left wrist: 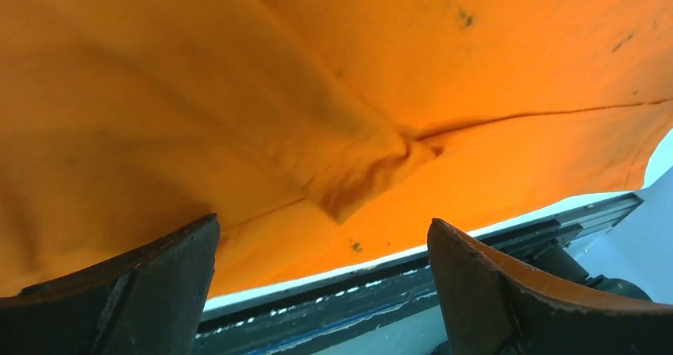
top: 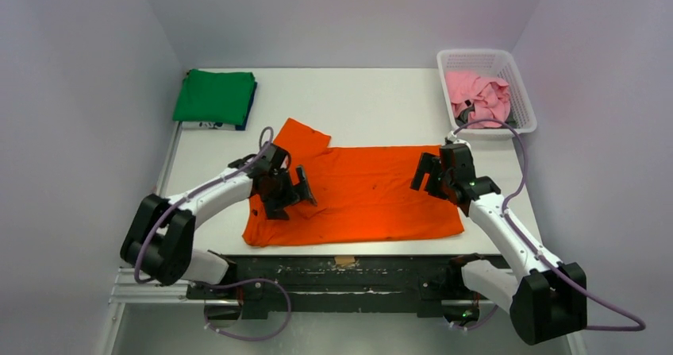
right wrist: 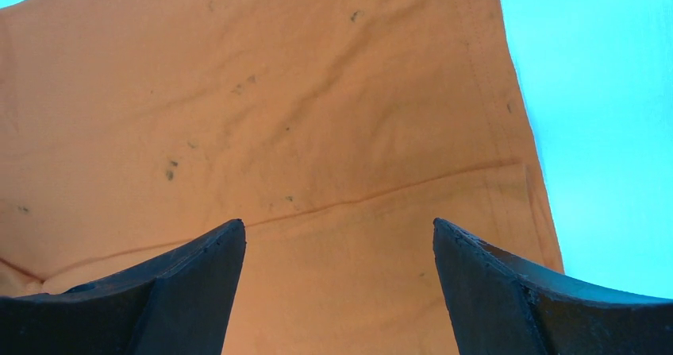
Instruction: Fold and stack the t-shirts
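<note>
An orange t-shirt (top: 361, 192) lies spread flat across the middle of the table, one sleeve (top: 301, 138) sticking out at its far left. My left gripper (top: 295, 192) hovers open over the shirt's left part; between its fingers the wrist view shows wrinkled orange cloth (left wrist: 349, 133) and the table's near edge. My right gripper (top: 427, 174) stands open above the shirt's right part, smooth orange fabric (right wrist: 333, 148) under its jaws. A folded green t-shirt (top: 214, 97) rests on a dark blue one (top: 251, 105) at the far left corner. A pink t-shirt (top: 478, 94) lies crumpled in the basket.
The white lattice basket (top: 521, 93) stands at the far right corner of the table. A dark rail (top: 349, 272) with the arm bases runs along the near edge. Grey walls close in on three sides.
</note>
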`<state>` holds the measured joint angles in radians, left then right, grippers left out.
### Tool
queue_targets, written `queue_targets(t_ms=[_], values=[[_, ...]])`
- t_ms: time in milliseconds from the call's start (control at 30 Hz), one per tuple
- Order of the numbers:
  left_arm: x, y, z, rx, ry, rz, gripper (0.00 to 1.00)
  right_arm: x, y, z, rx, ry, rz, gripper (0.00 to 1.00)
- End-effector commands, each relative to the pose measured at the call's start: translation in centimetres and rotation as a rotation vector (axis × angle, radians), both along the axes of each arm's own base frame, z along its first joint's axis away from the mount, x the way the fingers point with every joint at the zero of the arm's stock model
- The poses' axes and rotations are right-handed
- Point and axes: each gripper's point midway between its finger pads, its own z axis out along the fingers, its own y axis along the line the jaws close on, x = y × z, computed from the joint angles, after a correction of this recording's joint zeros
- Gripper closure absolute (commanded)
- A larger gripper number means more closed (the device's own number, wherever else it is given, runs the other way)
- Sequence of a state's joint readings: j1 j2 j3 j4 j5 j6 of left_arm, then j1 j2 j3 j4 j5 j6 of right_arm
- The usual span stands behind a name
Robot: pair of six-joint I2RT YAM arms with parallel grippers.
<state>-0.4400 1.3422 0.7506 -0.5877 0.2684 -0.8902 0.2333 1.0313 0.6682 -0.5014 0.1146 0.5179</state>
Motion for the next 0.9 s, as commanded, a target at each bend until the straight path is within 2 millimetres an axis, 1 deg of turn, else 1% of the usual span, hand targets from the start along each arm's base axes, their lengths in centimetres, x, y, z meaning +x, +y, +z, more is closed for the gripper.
queue_targets(t_ms=[0, 167, 233, 300, 500, 567, 700, 767, 800, 867], values=[[4.7, -4.0, 1.6, -0.077, -0.128, -0.054, 0.0, 0.4, 0.3, 0.5, 0.004, -0.03, 0.034, 0.15], [6.0, -5.0, 0.0, -0.038, -0.094, -0.075, 0.0, 0.3, 0.1, 0.8, -0.004, -0.031, 0.033, 0.15], [6.4, -5.1, -0.7, -0.019, -0.077, -0.078, 0.0, 0.4, 0.1, 0.9, -0.003, -0.031, 0.033, 0.15], [6.8, -5.1, -0.9, 0.001, -0.069, -0.082, 0.0, 0.4, 0.0, 0.9, -0.01, -0.027, 0.028, 0.15], [9.8, -5.6, 1.5, 0.023, -0.166, -0.082, 0.0, 0.5, 0.0, 1.1, -0.012, -0.028, 0.026, 0.15], [10.6, -5.5, 2.0, 0.055, -0.175, -0.088, 0.0, 0.5, -0.1, 1.2, -0.014, -0.031, 0.023, 0.15], [12.5, -6.5, 3.9, 0.041, -0.228, -0.11, 0.0, 0.5, -0.1, 1.3, -0.013, -0.037, 0.018, 0.15], [12.4, -6.3, 4.2, 0.057, -0.213, -0.125, 0.0, 0.5, -0.1, 1.3, -0.013, -0.034, 0.022, 0.15], [11.9, -6.0, 4.2, 0.067, -0.198, -0.134, 0.0, 0.5, -0.1, 1.4, -0.012, -0.033, 0.024, 0.15], [10.1, -5.1, 4.0, 0.074, -0.175, -0.145, 0.0, 0.5, -0.1, 1.5, -0.013, -0.035, 0.024, 0.15]])
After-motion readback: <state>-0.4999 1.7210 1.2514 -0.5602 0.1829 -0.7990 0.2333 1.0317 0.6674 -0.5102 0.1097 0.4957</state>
